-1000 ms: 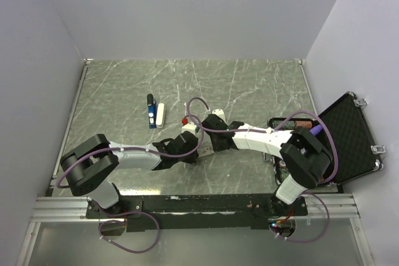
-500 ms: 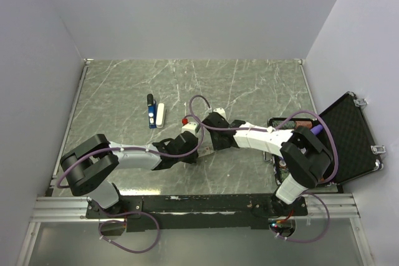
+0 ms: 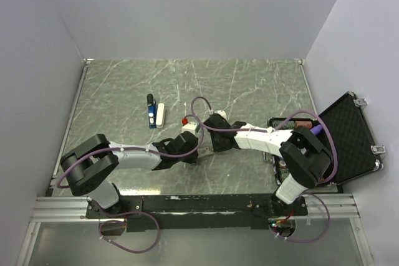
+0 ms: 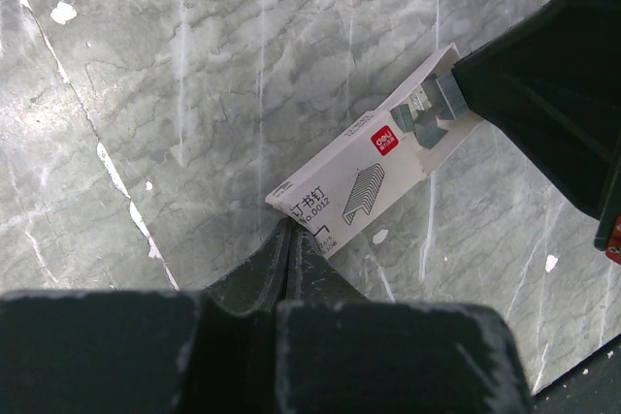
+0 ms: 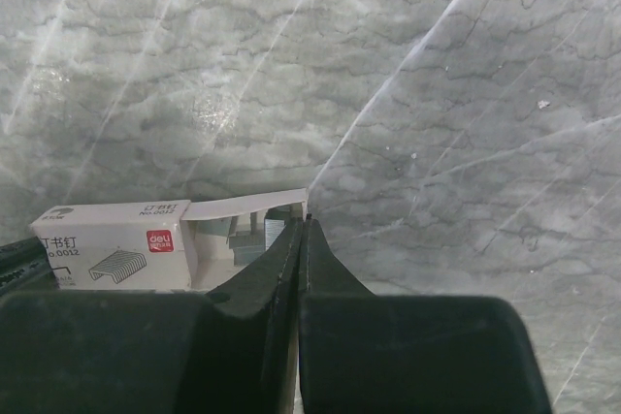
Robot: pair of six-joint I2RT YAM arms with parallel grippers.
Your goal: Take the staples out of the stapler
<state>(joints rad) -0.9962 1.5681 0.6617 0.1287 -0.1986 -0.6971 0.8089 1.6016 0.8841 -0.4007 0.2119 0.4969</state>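
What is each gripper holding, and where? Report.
The left gripper pinches the staple box by its closed end. The right gripper is shut at the open end; whether on staples or flap cannot be told.

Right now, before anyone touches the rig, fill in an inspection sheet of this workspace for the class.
Surface: marble table, white flecks.
Job's things: stapler lies left of centre, apart from both tools, beside a pale bar.
Clutter: staple box, one end open, staples showing; open case at the right edge.
Tools: left tool shut at the box's closed end; right tool shut at its open end.
Cables: purple cables loop over both arms.
Surroundings: plain walls; nothing else seen.
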